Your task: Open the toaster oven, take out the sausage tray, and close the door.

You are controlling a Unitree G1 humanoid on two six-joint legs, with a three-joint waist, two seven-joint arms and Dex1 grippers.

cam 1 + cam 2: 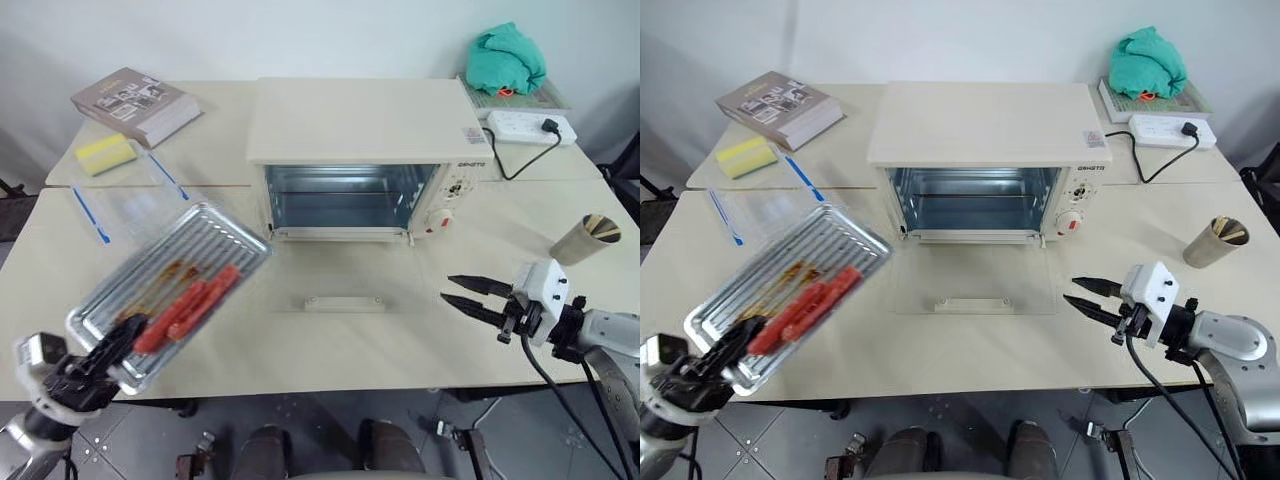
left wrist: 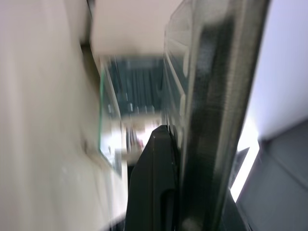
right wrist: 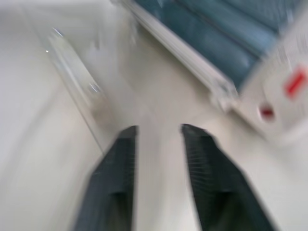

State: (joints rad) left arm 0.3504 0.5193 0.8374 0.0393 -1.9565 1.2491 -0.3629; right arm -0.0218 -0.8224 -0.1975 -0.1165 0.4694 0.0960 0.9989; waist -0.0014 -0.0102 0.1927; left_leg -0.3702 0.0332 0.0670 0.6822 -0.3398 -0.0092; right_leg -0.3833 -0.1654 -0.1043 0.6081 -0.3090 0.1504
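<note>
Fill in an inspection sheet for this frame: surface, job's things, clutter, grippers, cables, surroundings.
Surface: cream table.
Job's things: toaster oven empty inside; door folded down flat; sausage tray out, tilted, two sausages on it.
Clutter: book, yellow sponge, plastic bag, green cloth, paper cup.
Grippers: left gripper shut on tray's edge; right gripper slightly apart, empty.
Cables: power strip, black cord.
Surroundings: white wall.

sausage tray blurred, toaster oven smeared

Sausage tray left of toaster oven; door seemingly flat before it.
</note>
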